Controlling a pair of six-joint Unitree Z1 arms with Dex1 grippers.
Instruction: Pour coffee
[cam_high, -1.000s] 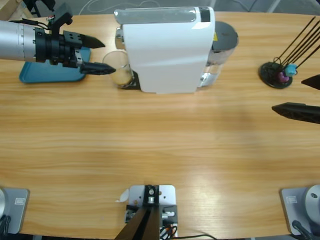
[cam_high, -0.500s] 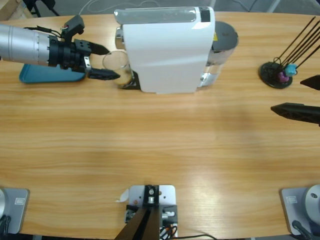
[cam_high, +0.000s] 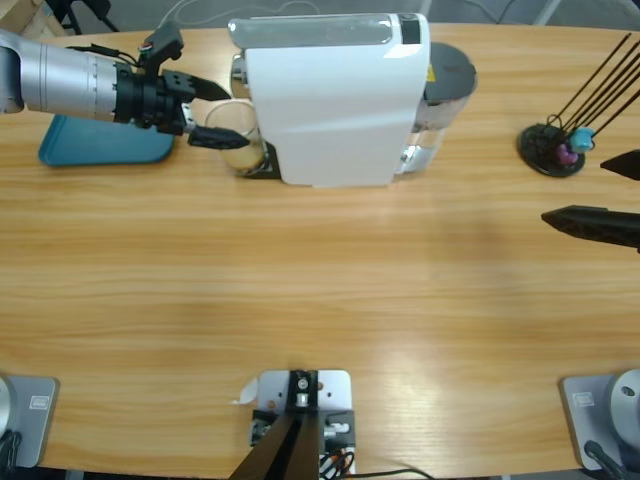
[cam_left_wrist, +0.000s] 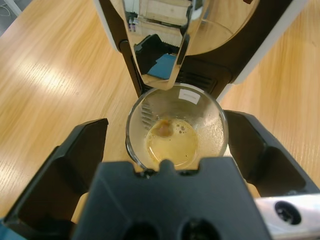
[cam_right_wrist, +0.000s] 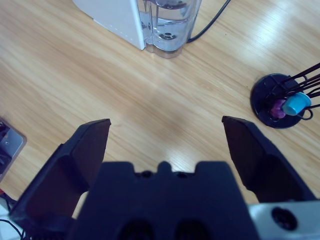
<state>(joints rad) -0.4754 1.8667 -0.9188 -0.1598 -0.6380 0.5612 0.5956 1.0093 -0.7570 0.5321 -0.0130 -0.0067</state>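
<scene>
L pincer (cam_high: 222, 113) comes in from upper left of the high view, jaws spread, one on each side of the glass tumbler (cam_high: 236, 133). No clear contact: in L wrist view a gap shows only between the left jaw and the glass (cam_left_wrist: 176, 134), though far jaw in high view is partly hidden, so can't be sure there. Tumbler stands upright on the black drip tray under the chrome spout (cam_left_wrist: 161, 40) of the white coffee machine (cam_high: 330, 98), at the machine's left end. Coffee (cam_left_wrist: 171, 142) = shallow tan layer w/ a darker brown blob, at bottom of tumbler. Small white label on the glass rim side facing the machine.

Blue tray (cam_high: 100, 143) lies on the desk (cam_high: 320, 300) under the L arm, beside the tumbler. Clear water tank (cam_right_wrist: 169, 22) at the machine's other end, black cable trailing from it.

R pincer (cam_high: 612, 192) at right edge of high view, jaws spread wide, nothing between them, above bare desk. Black capsule stand (cam_right_wrist: 282, 102) w/ thin rods near it, holding a teal and a purple capsule.
</scene>
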